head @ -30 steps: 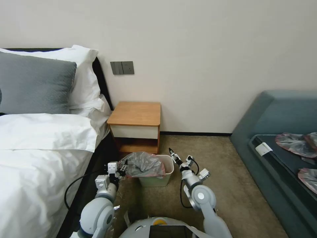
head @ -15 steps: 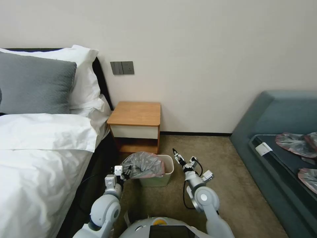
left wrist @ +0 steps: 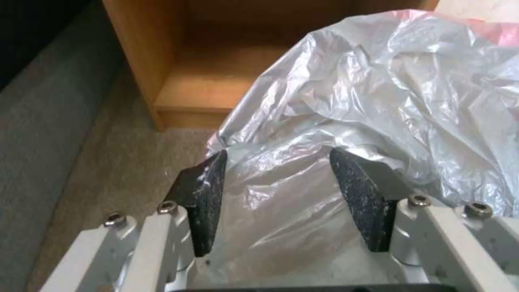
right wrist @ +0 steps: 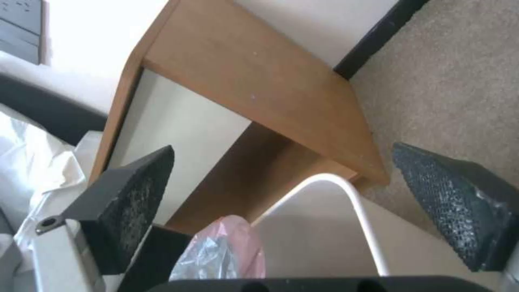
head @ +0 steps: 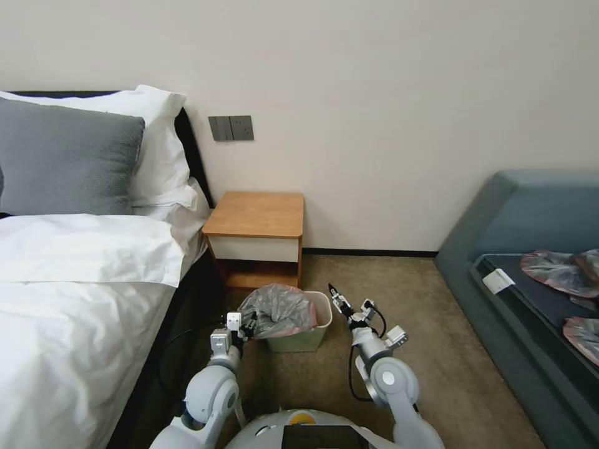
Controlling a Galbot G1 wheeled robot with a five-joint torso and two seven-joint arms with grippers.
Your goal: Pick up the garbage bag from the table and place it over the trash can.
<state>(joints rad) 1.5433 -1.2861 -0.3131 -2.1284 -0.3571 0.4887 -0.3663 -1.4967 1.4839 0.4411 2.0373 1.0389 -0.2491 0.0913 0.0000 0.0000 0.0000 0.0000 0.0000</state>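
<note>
The bag [head: 278, 310] lies bunched over the bin [head: 315, 327] below the desk [head: 257, 215]. Left end effector [left wrist: 278, 178] spread around film; right end effector [right wrist: 281, 190] spread, empty.

The trash can [head: 298, 333] stands on the carpet at 6 o'clock of the nightstand [head: 257, 238], the garbage bag [head: 277, 311] draped over its 9 o'clock side. Bed [head: 75, 299] at 9 o'clock, sofa [head: 530, 262] at 3 o'clock.
</note>
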